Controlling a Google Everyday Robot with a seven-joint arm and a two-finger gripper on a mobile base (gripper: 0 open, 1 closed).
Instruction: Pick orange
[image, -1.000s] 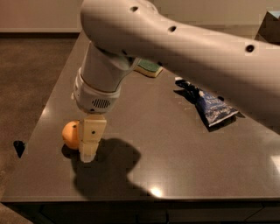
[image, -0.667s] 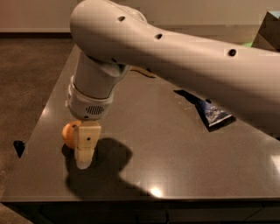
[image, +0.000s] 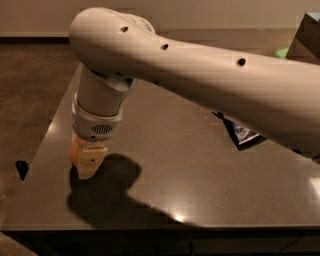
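The orange (image: 74, 153) sits near the front left corner of the dark table (image: 210, 180). Only a thin sliver of its left side shows, and the rest is hidden behind the gripper. My gripper (image: 89, 161) points down at a slant, right at the orange, low over the table top, covering most of the fruit. The big pale arm reaches in from the right across the upper part of the view.
A dark blue snack bag (image: 242, 133) lies on the table at the right, partly under the arm. The table's left edge (image: 47, 135) and front edge (image: 150, 227) are close to the orange. Brown floor lies to the left.
The arm has swung left and lowered. The gripper has moved over the orange, which showed clearly beside it before and is now mostly covered.
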